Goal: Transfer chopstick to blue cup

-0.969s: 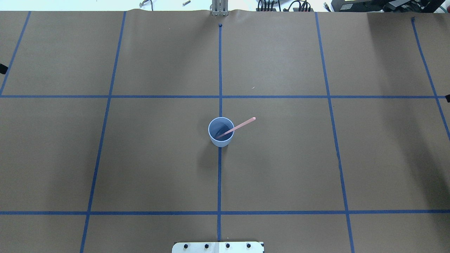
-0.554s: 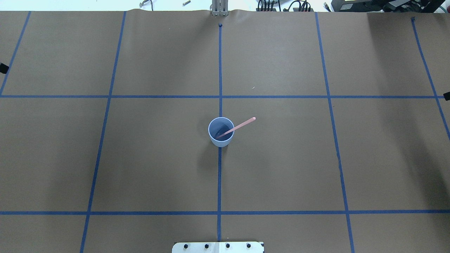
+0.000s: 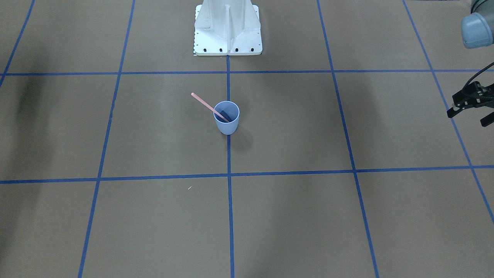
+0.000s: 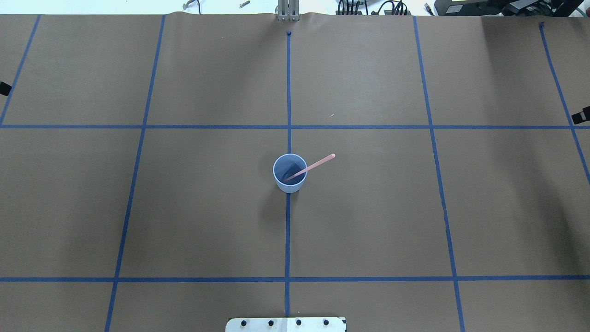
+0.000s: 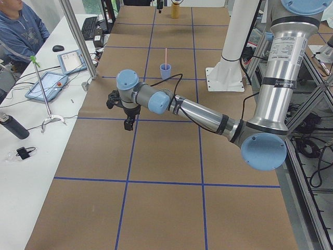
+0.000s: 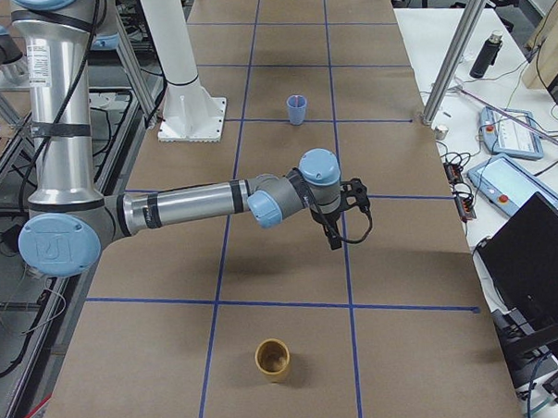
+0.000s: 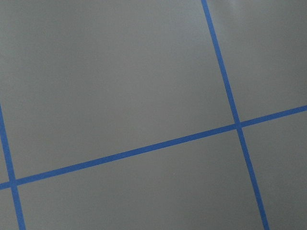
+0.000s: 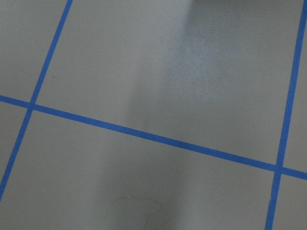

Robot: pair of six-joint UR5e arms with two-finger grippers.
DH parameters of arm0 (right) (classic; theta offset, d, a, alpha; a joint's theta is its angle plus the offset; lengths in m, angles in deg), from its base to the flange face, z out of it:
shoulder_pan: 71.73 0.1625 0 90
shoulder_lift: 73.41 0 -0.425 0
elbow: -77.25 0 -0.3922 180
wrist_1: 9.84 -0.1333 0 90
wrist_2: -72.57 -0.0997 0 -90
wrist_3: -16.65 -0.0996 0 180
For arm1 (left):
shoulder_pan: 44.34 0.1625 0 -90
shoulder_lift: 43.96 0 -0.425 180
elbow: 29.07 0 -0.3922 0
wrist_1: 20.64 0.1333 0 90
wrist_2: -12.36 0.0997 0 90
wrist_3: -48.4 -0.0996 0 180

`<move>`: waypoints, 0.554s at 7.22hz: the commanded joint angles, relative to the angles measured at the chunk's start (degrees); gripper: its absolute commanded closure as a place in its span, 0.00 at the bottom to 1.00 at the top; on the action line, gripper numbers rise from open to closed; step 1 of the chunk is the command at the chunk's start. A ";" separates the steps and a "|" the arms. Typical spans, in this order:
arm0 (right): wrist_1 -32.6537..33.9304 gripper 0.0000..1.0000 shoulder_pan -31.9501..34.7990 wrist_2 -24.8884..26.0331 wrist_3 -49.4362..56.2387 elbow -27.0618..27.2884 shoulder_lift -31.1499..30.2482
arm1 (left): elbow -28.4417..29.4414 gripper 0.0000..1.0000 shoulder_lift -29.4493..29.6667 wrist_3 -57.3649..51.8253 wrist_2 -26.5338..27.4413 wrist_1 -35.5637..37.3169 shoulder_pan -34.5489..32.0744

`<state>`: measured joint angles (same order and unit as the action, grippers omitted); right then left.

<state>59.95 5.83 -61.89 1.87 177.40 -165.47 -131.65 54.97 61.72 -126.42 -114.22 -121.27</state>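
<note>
The blue cup [image 4: 290, 173] stands upright at the table's middle, on the centre tape line; it also shows in the front view [image 3: 226, 117]. The pale pink chopstick [image 4: 313, 165] leans in it, lower end inside, upper end over the rim toward my right [image 3: 203, 102]. My left gripper [image 3: 467, 117] hangs far off at the table's left end, fingers spread, empty. My right gripper [image 6: 340, 220] hovers over the table's right part, far from the cup; only a sliver [image 4: 581, 115] shows overhead, but it is open and empty.
A tan cup [image 6: 273, 359] stands near the table's right end. The white robot base plate [image 3: 227, 46] sits in front of the blue cup. Side benches with tablets and a seated person [image 5: 21, 31] lie beyond the table's far edge.
The black sliver of my right gripper at the overhead view's right edge has shifted up and slightly inward. The cup and chopstick have not moved.
</note>
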 commanded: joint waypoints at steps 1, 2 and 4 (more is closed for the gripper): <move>0.00 0.00 -0.13 1.12 -0.16 -0.31 0.91 | 0.09 0.02 -0.50 -0.04 0.09 -0.03 0.02; 0.00 0.00 -0.04 0.95 -0.16 0.39 0.22 | 0.62 0.02 -0.58 -0.13 0.10 -0.03 -0.06; 0.00 0.00 -0.12 1.30 -0.24 -0.13 0.03 | 0.45 0.02 -0.50 0.05 0.01 -0.03 -0.06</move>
<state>59.95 5.76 -60.76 1.66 177.49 -165.30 -131.27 54.44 61.68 -126.39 -114.24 -121.32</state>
